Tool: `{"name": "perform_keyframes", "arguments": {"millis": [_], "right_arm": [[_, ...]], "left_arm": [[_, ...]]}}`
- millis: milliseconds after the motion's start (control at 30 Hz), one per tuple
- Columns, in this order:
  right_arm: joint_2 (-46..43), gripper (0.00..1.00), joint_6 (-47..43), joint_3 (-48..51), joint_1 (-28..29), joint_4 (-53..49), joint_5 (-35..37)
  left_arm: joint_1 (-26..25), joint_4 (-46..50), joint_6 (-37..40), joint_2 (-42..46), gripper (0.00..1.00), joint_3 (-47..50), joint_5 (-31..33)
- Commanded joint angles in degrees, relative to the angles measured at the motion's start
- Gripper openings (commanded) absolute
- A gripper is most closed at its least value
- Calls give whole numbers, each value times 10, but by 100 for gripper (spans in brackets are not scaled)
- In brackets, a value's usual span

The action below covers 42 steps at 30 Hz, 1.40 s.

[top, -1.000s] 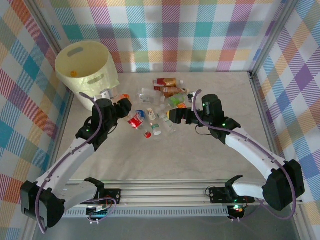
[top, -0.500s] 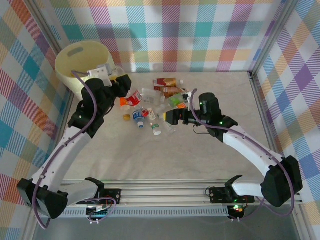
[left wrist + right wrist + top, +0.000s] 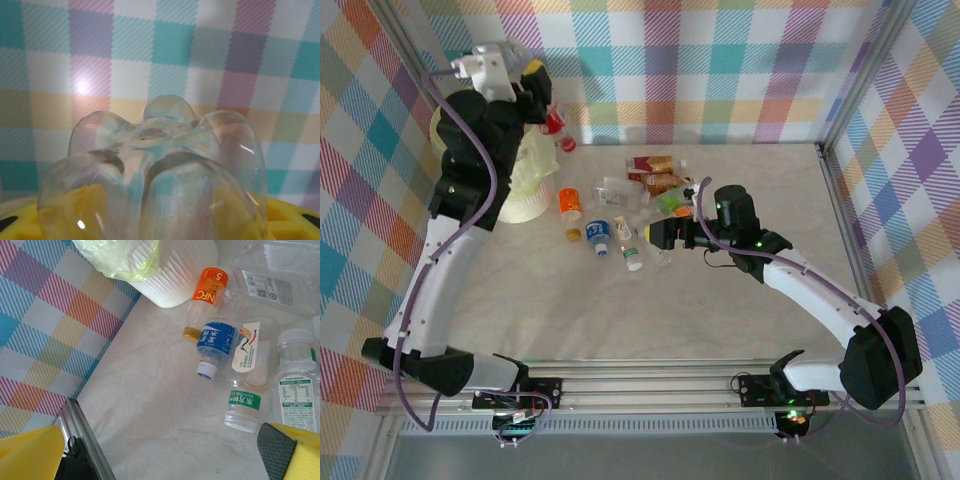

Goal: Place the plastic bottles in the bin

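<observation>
- Up from the table since a second ago, the left arm [image 3: 445, 250] now reaches high into the back-left corner, and the left gripper [image 3: 542, 100] sits above the bin.
- Its jaws are drawn in narrow around the red-labelled bottle [image 3: 556, 122], which hangs from them with its red cap pointing down and to the right.
- From the left wrist, that bottle's clear lobed base [image 3: 150, 165] sits between the yellow fingers [image 3: 295, 217], with the checked wall [image 3: 150, 50] behind it.
- The bin [image 3: 527, 185] stands at the back left of the table [image 3: 620, 330], largely hidden under the arm. The held bottle looks to be over the bin's right rim, though the arm covers too much to be sure.
- The right gripper [image 3: 655, 233] has edged slightly left. It is spread fully wide with nothing between its fingers, hovering low over the table [image 3: 160, 450] beside the loose bottles.
- An orange-labelled bottle [image 3: 569, 201] lies just beside the bin's foot [image 3: 209, 290].
- A blue-labelled bottle [image 3: 599, 236] lies touching it [image 3: 215, 342], and a green-labelled bottle [image 3: 631, 252] lies near the right gripper [image 3: 243, 405].
- A heap of bottles [image 3: 660, 183] lies farther back, mid-table.
</observation>
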State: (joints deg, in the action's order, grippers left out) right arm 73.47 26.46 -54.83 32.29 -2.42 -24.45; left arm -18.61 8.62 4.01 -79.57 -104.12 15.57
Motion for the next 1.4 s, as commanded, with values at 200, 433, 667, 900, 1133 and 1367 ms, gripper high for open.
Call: {"name": "perform_keyframes", "arguments": {"millis": [200,433,667,900,1133,1367], "right_arm": [[5,100,-11,-14,3,11,9],[-3,100,-13,-11,3,-4,19],[-8,100,-17,-8,4,-16,33],[-6,100,-25,-7,3,-29,43],[9,100,-18,-5,3,-23,46],[31,100,-12,-16,4,-24,46]], "left_arm": [[120,-10,44,-128,53,-147,25],[194,-28,32,-196,54,-170,-1],[261,-68,-19,-213,55,-115,-95],[325,-45,-14,-247,53,-94,-222],[328,-24,5,-293,57,-83,-196],[326,-82,-16,-338,60,-68,-151]]}}
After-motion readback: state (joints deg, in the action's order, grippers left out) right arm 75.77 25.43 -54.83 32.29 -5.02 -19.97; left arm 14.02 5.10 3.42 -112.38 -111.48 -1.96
